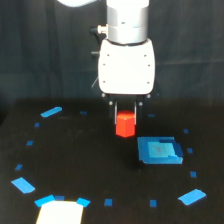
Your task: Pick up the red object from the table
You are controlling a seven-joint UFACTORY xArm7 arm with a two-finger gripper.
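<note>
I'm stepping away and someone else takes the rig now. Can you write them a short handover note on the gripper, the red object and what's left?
Gripper: pointing straight down, fingers either side of the red object; it looks shut on it, though the contact is blurry.
Red object: upright between the fingers, above the table; whether it has left the surface cannot be told from this view.
Blue square patch: flat on the table, toward the exterior view's right of the red object, apart from it.
Done: approach and likely grasp.
Left: confirm the grip, lift clear.
</note>
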